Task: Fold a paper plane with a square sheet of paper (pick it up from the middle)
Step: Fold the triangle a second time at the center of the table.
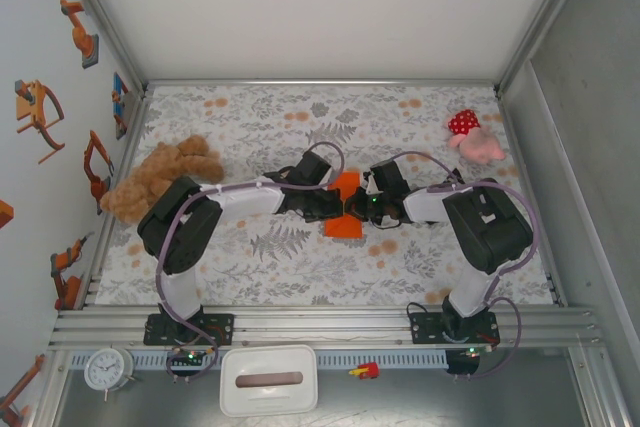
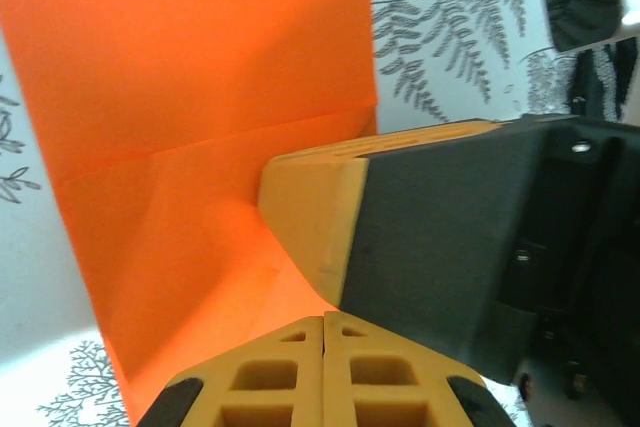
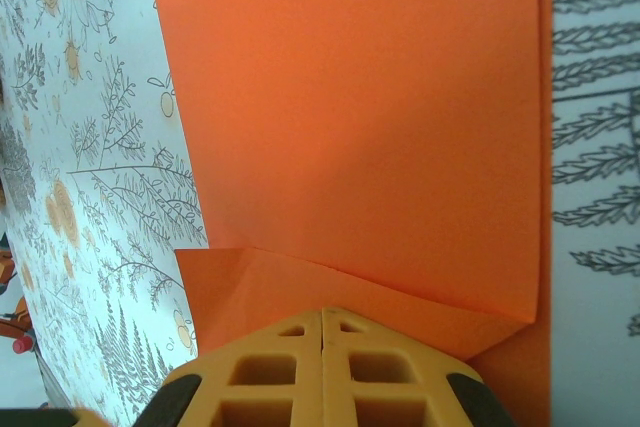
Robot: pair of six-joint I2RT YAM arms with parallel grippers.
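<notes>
The square sheet of paper (image 1: 346, 187) lies creased and partly folded on the floral tablecloth at mid-table. Both arms meet over it. My left gripper (image 1: 337, 209) comes in from the left, my right gripper (image 1: 358, 209) from the right, tips nearly touching each other. In the left wrist view the left gripper (image 2: 324, 319) is shut, its tip resting on the orange paper (image 2: 200, 77), with one of the right gripper's yellow fingers (image 2: 315, 207) close in front. The right gripper (image 3: 322, 313) is also shut, its tip on a folded flap of the paper (image 3: 350, 97). The paper plane is not made yet.
A brown teddy bear (image 1: 160, 177) lies at the left edge of the cloth. A red-and-pink polka-dot plush (image 1: 470, 135) sits at the back right. A metal rail (image 1: 320, 325) runs along the near edge, with a white box (image 1: 268, 379) and a clock (image 1: 107, 369) below it.
</notes>
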